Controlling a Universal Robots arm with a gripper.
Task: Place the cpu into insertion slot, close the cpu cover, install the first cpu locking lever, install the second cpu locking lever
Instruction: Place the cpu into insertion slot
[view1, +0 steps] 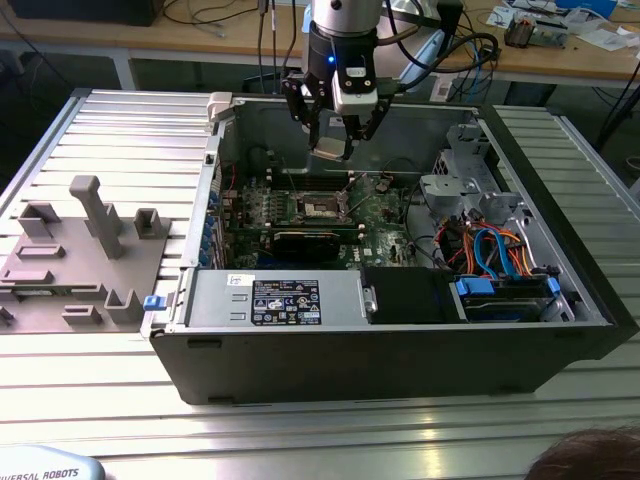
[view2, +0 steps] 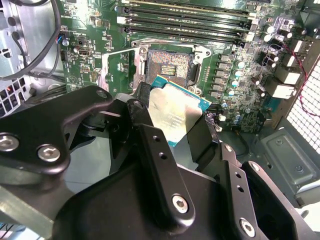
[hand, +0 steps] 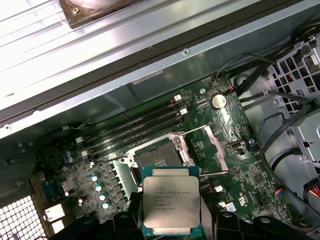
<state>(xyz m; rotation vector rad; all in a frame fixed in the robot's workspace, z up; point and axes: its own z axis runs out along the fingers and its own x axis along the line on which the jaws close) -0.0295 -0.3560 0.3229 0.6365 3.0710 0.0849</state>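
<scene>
Aloft, cpu (hand: 172, 202) (in gripper (view1: 337, 137)) over slot (view2: 169, 64)

An open computer case (view1: 400, 350) lies on the ribbed table (view1: 130, 120); a grey holder block (view1: 60, 270) sits beside it, blue cables (view1: 490, 248) inside.

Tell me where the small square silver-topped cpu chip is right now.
In the first wrist view, the square silver-topped cpu is clamped in the black gripper, held over the open dark square insertion slot on the green circuit board, not seated in it.
</scene>
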